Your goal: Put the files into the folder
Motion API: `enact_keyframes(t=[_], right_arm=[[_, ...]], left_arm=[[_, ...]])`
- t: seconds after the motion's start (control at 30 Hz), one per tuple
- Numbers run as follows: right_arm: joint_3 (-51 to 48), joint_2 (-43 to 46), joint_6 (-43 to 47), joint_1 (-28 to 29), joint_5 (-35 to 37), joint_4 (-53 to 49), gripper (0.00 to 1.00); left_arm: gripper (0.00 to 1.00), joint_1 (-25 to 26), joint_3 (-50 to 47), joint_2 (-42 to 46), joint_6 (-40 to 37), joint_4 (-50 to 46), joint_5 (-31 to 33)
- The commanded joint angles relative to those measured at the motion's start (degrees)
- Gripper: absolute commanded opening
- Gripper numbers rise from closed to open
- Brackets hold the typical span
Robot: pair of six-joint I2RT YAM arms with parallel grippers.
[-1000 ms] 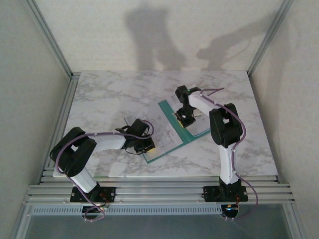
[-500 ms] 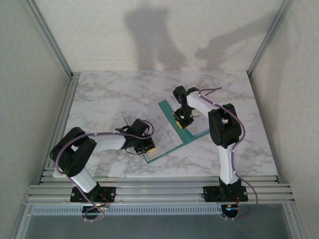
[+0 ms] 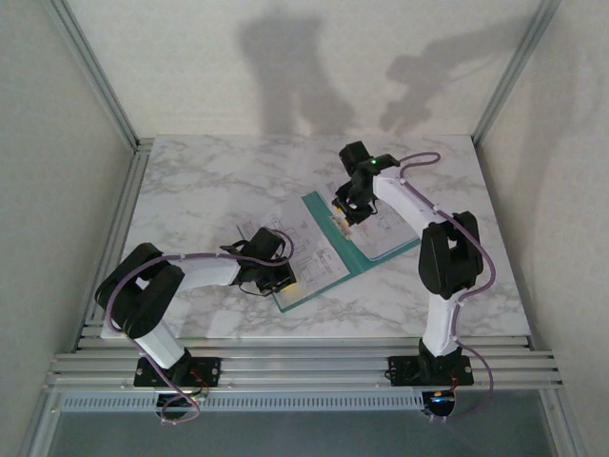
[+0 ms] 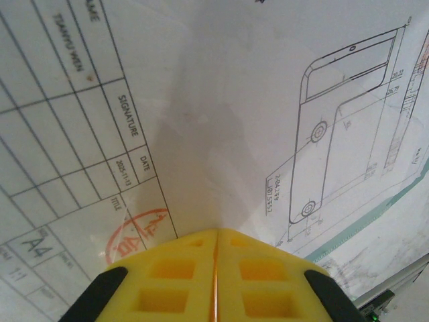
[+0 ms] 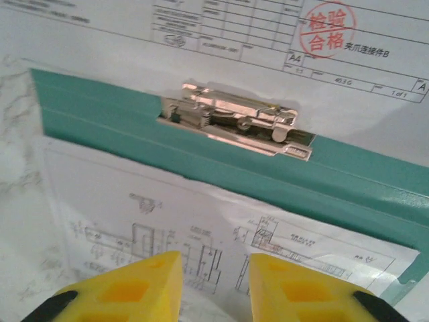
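Left gripper (image 4: 216, 236), jaws together, presses the drawing sheet (image 4: 221, 100) down, likely steadying it; right gripper (image 5: 214, 260), jaws apart at frame bottom, faces the metal clip (image 5: 236, 122) on the teal folder (image 5: 100, 111).

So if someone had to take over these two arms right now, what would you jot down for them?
Left gripper: shut, tips down at a printed sheet on the folder half nearer the left arm.
Right gripper: open, holding nothing, hovering beside the spine and its metal clip.
Folder: lies open on the table.
Files: sheets lie across both halves, some overhanging the edges.
Done: sheets laid on the folder.
Left: probably square them up and close the folder.
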State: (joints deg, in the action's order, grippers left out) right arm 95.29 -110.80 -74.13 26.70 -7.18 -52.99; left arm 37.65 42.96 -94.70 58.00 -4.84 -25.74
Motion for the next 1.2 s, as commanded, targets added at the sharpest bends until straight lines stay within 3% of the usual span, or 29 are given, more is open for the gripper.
enact_keyframes(t=[0.0,0.4,0.6,0.9,1.17], right_arm=[[-0.62,1.41,0.83,-0.44,-0.47,-0.17,0.35],[-14.67,8.24,6.82,-1.04,-0.39,11.38,0.38],[-21.32,12.95,14.06,-1.36,0.13,14.32,0.39],[-32.07,18.08,19.76,-0.86,-6.11,21.2,0.4],[-39.21,21.24,22.35,-0.39,-11.31,24.73,0.39]], left_arm=[[0.07,-0.56,-0.62,-2.16,-1.3,-5.17,3.39],[0.07,-1.49,-2.02,-0.48,-2.8,-9.31,5.67],[0.07,-7.59,-3.28,2.8,-8.18,-15.82,9.76],[0.09,-17.91,1.24,1.04,-14.68,-18.25,10.7],[0.13,-20.7,8.52,-3.61,-17.54,-19.93,13.11]])
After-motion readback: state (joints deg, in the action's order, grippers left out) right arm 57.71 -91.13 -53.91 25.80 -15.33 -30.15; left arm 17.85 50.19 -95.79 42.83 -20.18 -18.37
